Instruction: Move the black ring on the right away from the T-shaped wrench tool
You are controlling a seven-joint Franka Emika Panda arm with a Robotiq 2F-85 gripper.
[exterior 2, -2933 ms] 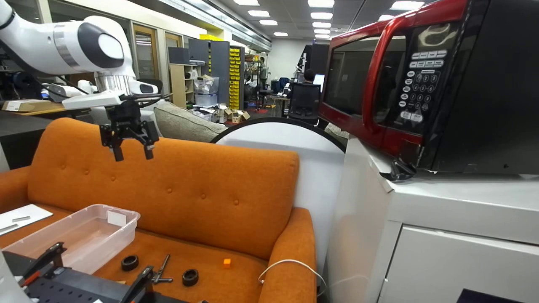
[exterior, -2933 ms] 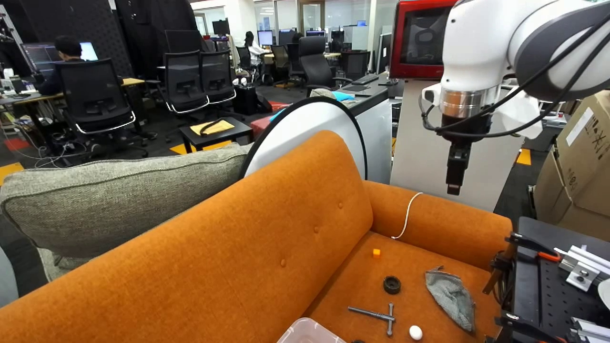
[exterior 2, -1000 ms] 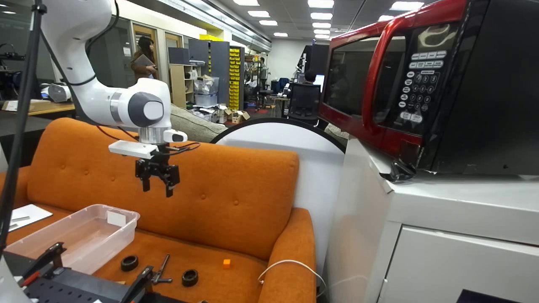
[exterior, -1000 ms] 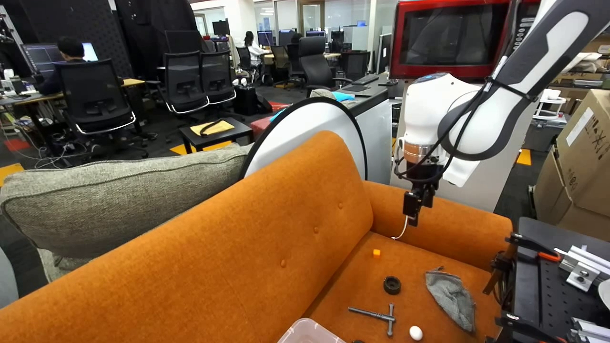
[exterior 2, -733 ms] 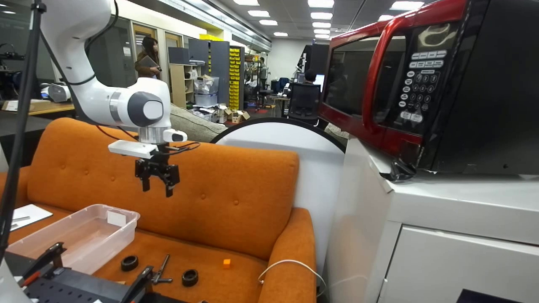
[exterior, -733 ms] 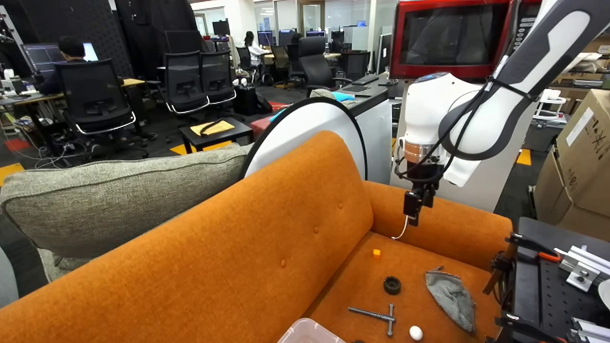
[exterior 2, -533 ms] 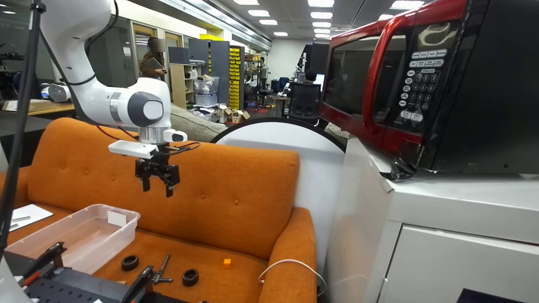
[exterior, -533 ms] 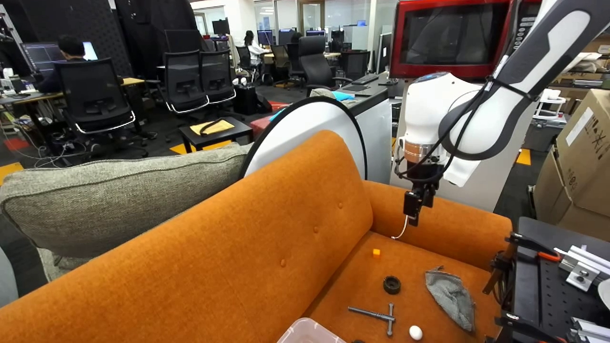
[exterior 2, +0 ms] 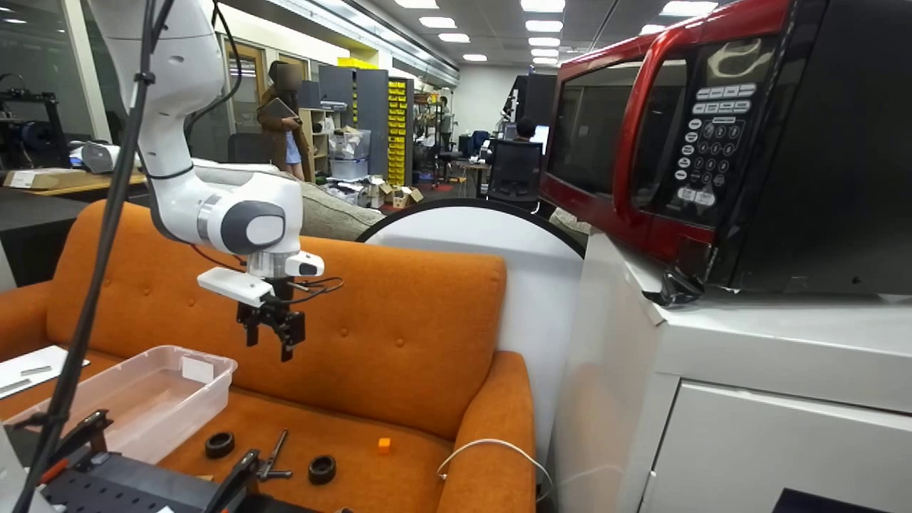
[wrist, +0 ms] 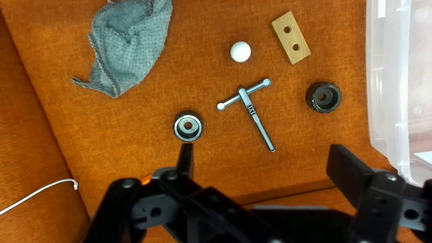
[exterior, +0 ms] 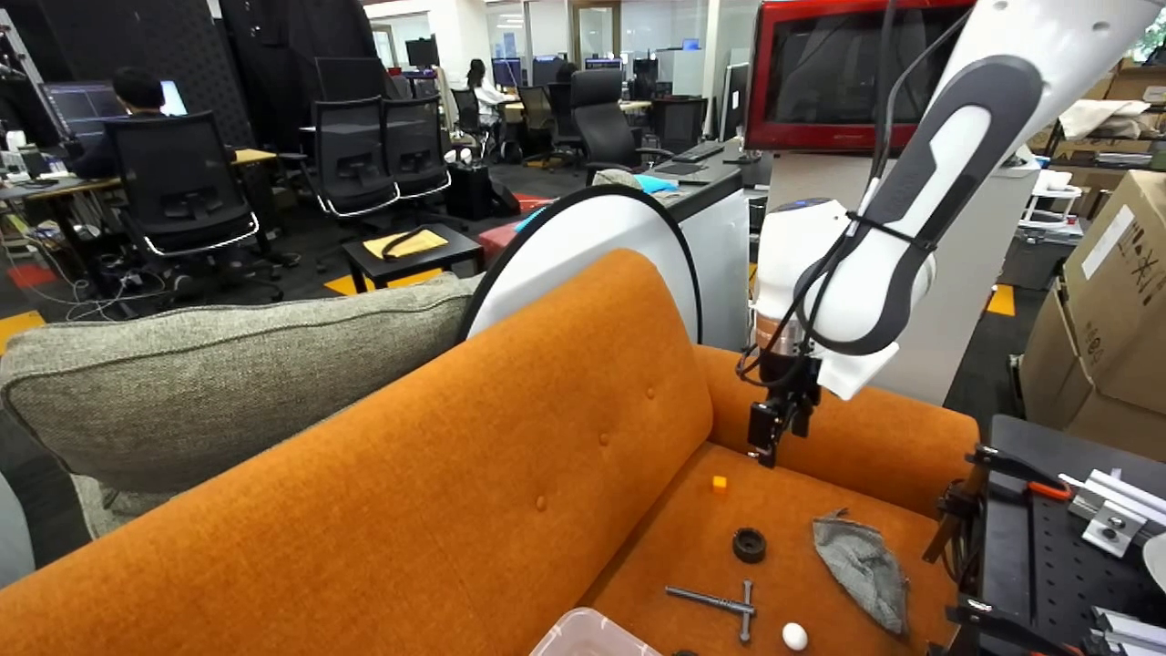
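Two black rings lie on the orange sofa seat, on opposite sides of the grey T-shaped wrench tool. One black ring lies on the orange cube's side of the tool; it is right of the tool in an exterior view. The other black ring lies by the plastic bin and also shows in an exterior view. Both rings are apart from the tool. My gripper is open and empty, its fingers wide apart. It hangs well above the seat in both exterior views.
A clear plastic bin stands on the seat. A grey cloth, white ball, wooden block and orange cube lie around. A white cord hangs over the armrest. Black clamps edge the dark table.
Over about three seconds my arm has swung over the seat and come lower; it paused, then lowered a little more in the last half second. The gripper stays open. Rings and tool have not moved.
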